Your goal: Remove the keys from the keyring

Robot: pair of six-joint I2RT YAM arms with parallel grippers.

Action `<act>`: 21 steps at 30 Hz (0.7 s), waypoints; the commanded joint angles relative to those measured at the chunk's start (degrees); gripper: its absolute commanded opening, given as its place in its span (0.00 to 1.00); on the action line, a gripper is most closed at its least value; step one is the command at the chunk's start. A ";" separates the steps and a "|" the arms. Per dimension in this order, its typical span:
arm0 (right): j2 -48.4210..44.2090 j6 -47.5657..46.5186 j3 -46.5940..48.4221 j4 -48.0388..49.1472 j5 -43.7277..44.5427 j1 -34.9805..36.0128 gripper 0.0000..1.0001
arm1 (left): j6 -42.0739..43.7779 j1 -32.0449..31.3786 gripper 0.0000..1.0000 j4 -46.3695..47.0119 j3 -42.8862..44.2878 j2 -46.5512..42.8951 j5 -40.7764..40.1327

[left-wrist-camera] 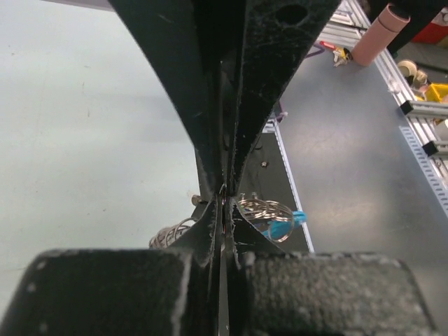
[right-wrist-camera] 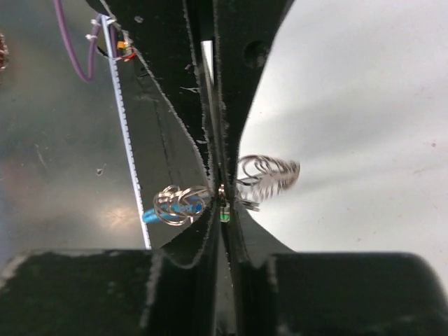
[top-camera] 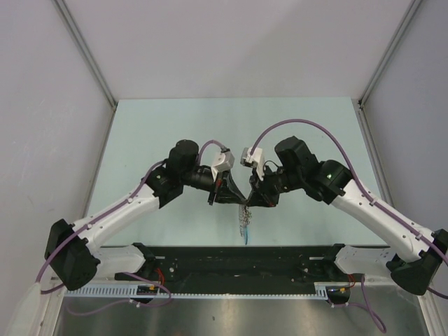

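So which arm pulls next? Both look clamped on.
Left, but barely. The left end effector and right end effector are both on the keys at one spot. The bunch hangs about straight down from the tips, and the right is starting to open, so the left could likely pull once the right lets go.

The two hands meet tip to tip over the middle of the bench point(top-camera: 175, 133). The left hand point(top-camera: 236, 197) lies at 9 o'clock of the meeting point and the right hand point(top-camera: 253, 199) at 3 o'clock. The keys point(top-camera: 245, 222) hang from that point toward 6 o'clock, and the arms' base rail point(top-camera: 231, 260) lies farther out at 6 o'clock. In the left wrist view the keyring point(left-wrist-camera: 261, 208) sits between the closed fingers, with loops at 3 and 9 o'clock of them.
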 commanded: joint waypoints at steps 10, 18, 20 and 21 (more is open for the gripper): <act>-13.82 5.14 -9.54 18.61 10.37 -0.07 0.45 | -23.36 -0.63 0.00 34.63 -11.33 -6.92 -10.88; -26.39 4.44 -18.33 29.68 16.01 -0.33 0.51 | -25.39 -0.54 0.00 43.34 -14.33 -10.08 -12.21; -28.94 4.18 -20.70 31.97 15.39 -0.42 0.51 | -26.71 -0.54 0.00 50.07 -16.70 -11.31 -13.61; -29.47 4.44 -21.66 34.33 15.39 -0.51 0.51 | -28.37 -0.63 0.00 52.73 -17.67 -11.75 -14.32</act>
